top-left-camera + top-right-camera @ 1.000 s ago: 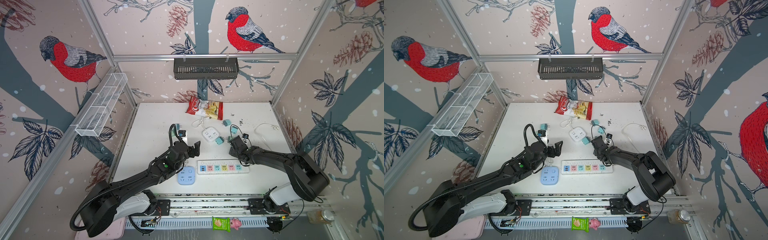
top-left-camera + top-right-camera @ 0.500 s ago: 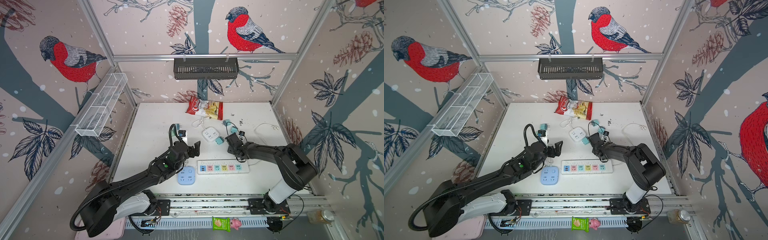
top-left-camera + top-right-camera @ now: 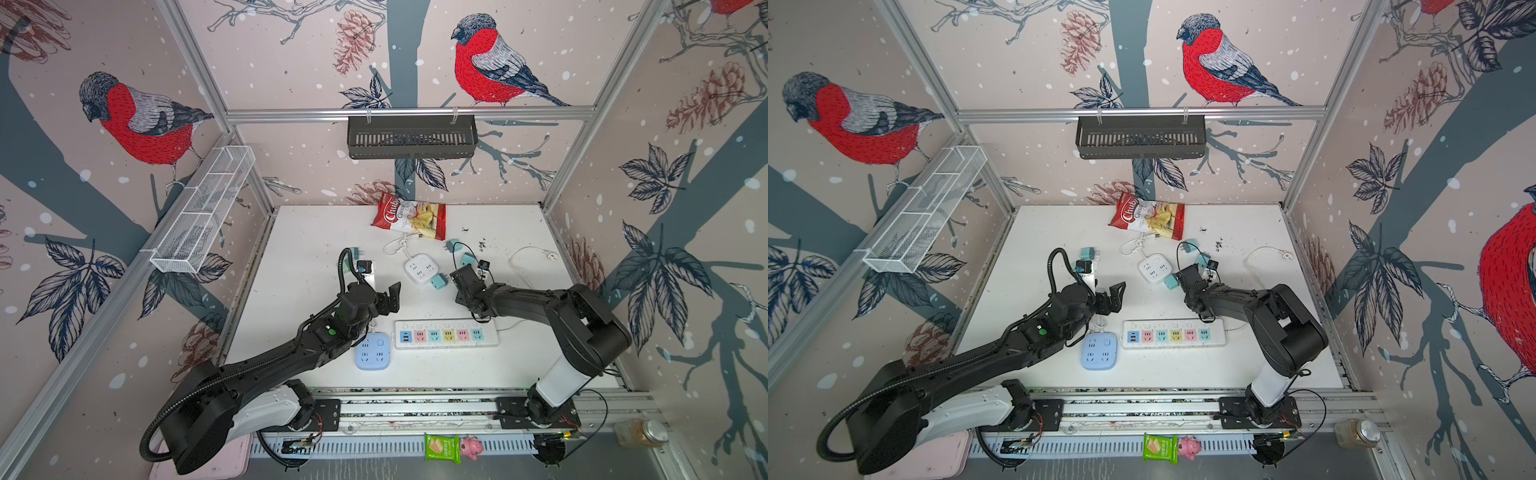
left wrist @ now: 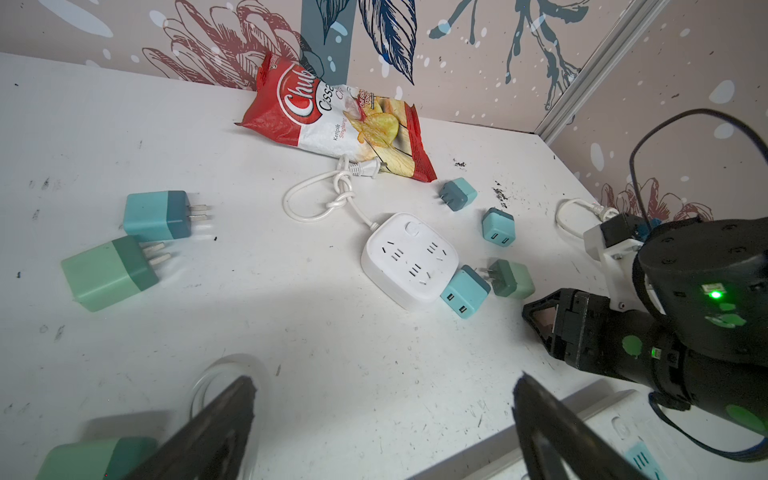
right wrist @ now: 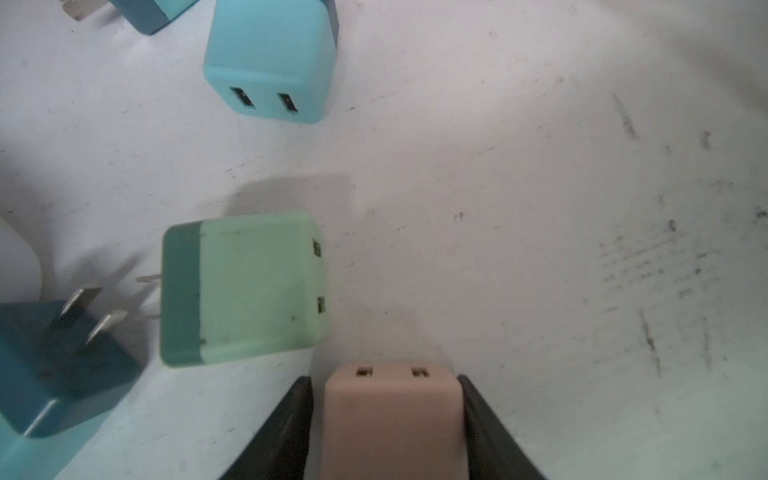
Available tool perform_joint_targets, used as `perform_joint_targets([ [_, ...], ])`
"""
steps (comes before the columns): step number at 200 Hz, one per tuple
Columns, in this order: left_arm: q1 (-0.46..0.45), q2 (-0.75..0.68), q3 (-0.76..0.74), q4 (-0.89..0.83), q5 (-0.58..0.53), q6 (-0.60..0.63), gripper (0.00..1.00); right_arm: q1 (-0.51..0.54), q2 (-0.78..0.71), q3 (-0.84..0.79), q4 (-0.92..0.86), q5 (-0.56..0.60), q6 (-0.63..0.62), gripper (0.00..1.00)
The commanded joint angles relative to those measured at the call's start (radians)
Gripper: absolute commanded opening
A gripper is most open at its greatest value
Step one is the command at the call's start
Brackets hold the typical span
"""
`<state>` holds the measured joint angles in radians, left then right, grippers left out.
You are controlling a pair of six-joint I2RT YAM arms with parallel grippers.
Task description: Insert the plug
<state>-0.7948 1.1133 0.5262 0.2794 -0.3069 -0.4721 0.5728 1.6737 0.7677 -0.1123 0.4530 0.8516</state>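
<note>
Fingers (image 5: 291, 419) of the right gripper (image 5: 384, 379) now bracket the pink plug (image 5: 392, 419), pads against its two side faces, with perhaps a sliver of gap on one side. A second ago these jaws stood much wider, so the closing is the change. The plug reads as pinched, USB-port end pointing away from the wrist, prongs hidden back toward the palm. It looks to be resting on the table (image 3: 311, 249), not lifted, though I cannot confirm that. The green plug (image 5: 249, 286) lies flat just beside one finger, and the blue plug (image 5: 270, 58) is further off. In both top views the gripper head has crept slightly toward the white cube socket (image 3: 422, 269) over that second, and it hides the plug. The left gripper (image 4: 382, 378) is unchanged, spread wide and empty above bare table. Judgement: the grasp is about complete. The lift, the carry to the power strip (image 3: 446, 334) and the insertion all remain. Prong orientation is unverified and needs checking before the push.
</note>
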Motion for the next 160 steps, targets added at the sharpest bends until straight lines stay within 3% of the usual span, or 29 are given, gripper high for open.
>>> perform_joint_targets([
  [1,-0.001,0.000,0.003,0.045,0.003,0.001,0.96,0.001,-0.016,-0.011,-0.049,-0.013,-0.016,0.48],
  [49,-0.001,-0.013,0.001,0.034,-0.028,0.009,0.96,0.012,-0.147,-0.012,-0.056,0.004,-0.045,0.37],
  [94,-0.001,-0.087,-0.036,0.090,0.016,0.064,0.96,0.074,-0.411,-0.052,0.082,0.076,-0.168,0.31],
  [134,-0.001,-0.094,-0.032,0.088,0.017,0.095,0.94,0.184,-0.727,-0.311,0.386,0.136,-0.341,0.29],
  [160,-0.002,-0.096,-0.011,0.082,0.119,0.142,0.94,0.226,-0.956,-0.462,0.497,0.086,-0.493,0.22],
])
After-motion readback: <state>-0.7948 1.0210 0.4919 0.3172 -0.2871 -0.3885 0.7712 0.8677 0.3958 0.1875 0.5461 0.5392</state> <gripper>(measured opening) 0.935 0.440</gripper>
